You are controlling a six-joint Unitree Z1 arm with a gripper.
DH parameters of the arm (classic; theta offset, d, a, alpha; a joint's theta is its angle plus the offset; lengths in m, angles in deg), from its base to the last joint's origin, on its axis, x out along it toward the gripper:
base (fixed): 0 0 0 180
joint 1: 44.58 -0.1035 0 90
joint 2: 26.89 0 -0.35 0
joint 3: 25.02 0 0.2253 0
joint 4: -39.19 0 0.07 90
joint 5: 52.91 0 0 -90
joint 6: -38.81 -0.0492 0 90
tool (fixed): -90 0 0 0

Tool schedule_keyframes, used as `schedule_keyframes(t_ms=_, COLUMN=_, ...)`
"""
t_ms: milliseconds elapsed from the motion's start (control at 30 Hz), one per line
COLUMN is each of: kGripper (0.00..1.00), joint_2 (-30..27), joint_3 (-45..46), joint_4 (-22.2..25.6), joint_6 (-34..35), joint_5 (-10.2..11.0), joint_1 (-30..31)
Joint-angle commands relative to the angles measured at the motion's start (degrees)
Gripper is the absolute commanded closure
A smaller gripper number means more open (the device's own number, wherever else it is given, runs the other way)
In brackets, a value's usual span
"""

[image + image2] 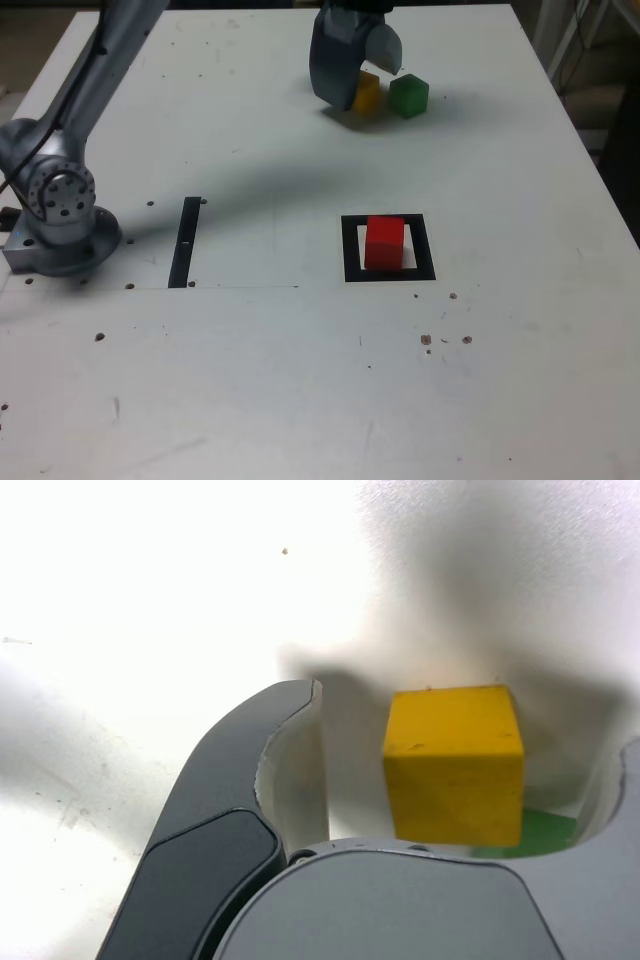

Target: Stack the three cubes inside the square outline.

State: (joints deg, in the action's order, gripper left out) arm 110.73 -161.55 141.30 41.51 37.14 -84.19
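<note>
The yellow cube (368, 95) rests on the table at the far side, and the green cube (408, 95) stands close beside it on the exterior view's right. My gripper (365, 82) is lowered over the yellow cube, open, with a finger on either side. In the wrist view the yellow cube (455, 765) sits between the fingers (255, 770) of my gripper (460, 730), with a gap to the dark one. A sliver of the green cube (535, 830) shows behind it. The red cube (384, 243) stands inside the square outline (351, 248).
A thin black strip (186, 240) lies on the white table (300, 380) near the arm's base (60, 215) at the exterior view's left. Small dark specks dot the tabletop. The table's right edge runs down the exterior view's right side.
</note>
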Motion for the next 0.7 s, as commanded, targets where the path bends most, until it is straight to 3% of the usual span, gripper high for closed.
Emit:
schedule_keyframes(t_ms=0, kGripper=0.10, joint_2=0.68, joint_3=-0.43, joint_4=0.35, joint_6=-0.13, joint_5=-0.16, joint_1=-0.35)
schedule_keyframes(t_ms=167, kGripper=0.19, joint_2=1.43, joint_3=-1.35, joint_4=0.46, joint_6=-0.15, joint_5=-0.21, joint_1=-0.92)
schedule_keyframes(t_ms=533, kGripper=0.60, joint_2=1.94, joint_3=-2.65, joint_4=0.33, joint_6=-0.15, joint_5=0.62, joint_1=-1.08)
schedule_keyframes(t_ms=667, kGripper=0.68, joint_2=2.01, joint_3=-2.83, joint_4=0.13, joint_6=-0.19, joint_5=0.83, joint_1=-1.08)
